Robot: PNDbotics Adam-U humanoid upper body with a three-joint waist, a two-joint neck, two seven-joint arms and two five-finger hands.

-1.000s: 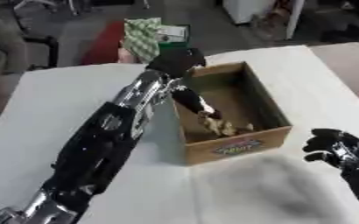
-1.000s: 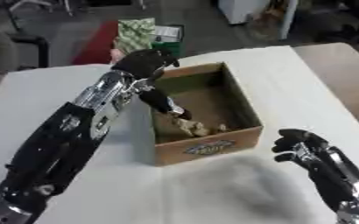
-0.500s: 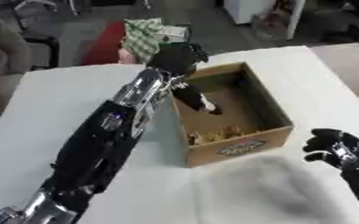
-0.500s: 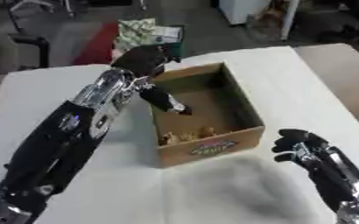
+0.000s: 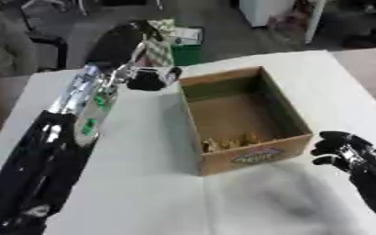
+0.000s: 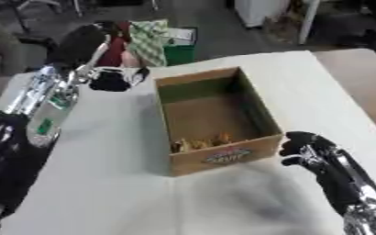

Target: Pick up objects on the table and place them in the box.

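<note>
The box [image 5: 243, 121], open at the top, stands upright near the middle of the white surface [image 5: 143, 183]. Small yellowish objects [image 5: 227, 141] lie on its floor against the near wall (their kind cannot be made out). The left hand [image 5: 149, 79] is above the surface just beyond the box's far-left corner, outside the box. Its fingers appear curled downward; whether they hold anything cannot be told. The right hand [image 6: 303, 149] is just beside the box's near-right corner, low at the right, apparently not touching it. Its fingers [image 6: 291, 137] are bent inward and hold nothing. A green-patterned item [image 6: 152, 39] shows beyond the surface's far edge.
</note>
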